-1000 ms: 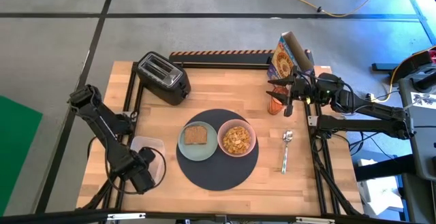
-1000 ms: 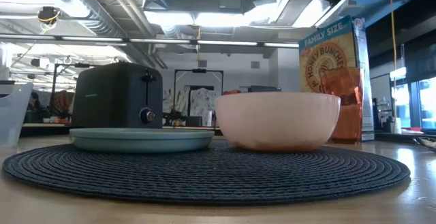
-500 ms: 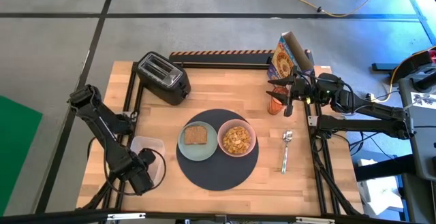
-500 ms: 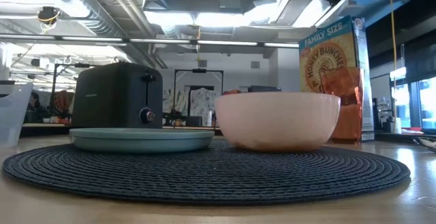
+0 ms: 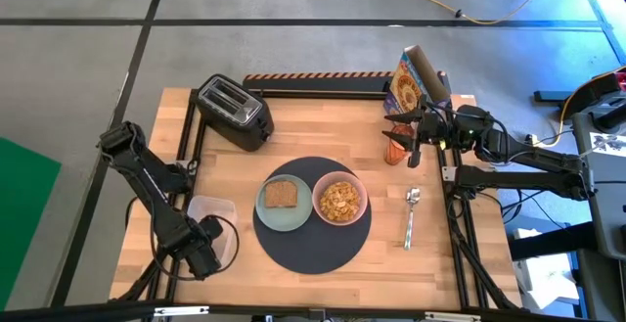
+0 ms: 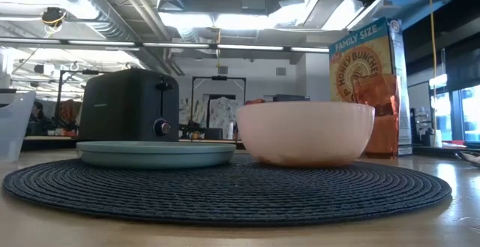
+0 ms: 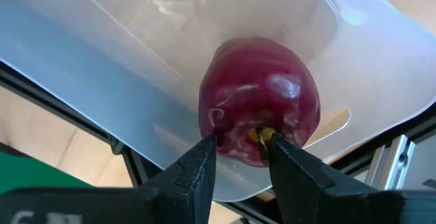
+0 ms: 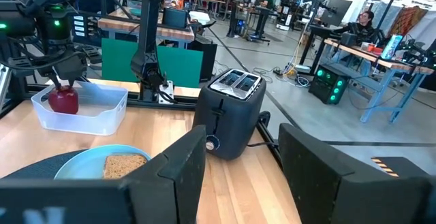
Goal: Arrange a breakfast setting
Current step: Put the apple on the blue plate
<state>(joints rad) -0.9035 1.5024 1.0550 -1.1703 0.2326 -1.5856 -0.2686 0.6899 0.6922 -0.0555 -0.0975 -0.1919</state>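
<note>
A round dark grey mat (image 5: 313, 252) lies mid-table. On it stand a pale green plate (image 5: 264, 214) carrying a toast slice (image 5: 282, 194) and a pink bowl (image 5: 339, 201) filled with cereal. The metal spoon (image 5: 410, 219) lies on the wood to the mat's right. The orange cup (image 5: 394, 152) stands by the cereal box. My left gripper (image 7: 238, 146) points down into the clear tub (image 5: 217, 209), shut on the small red fruit (image 7: 262, 98). My right gripper (image 8: 242, 156) hovers level above the cup, open, with nothing between its fingers. My left gripper comes from above, pointing down, and its two fingertips (image 7: 204, 152) sit on the fruit's stem end (image 7: 238, 132), one on each side of the stem hollow. The fruit sits inside the tub; whether it is lifted off the tub's floor I cannot tell.
A black toaster (image 5: 233, 113) stands at the far left of the table, and a cereal box (image 5: 409, 79) at the far right behind the cup. The tub sits near the table's left edge, close to the mat. Bare wood shows along the near edge.
</note>
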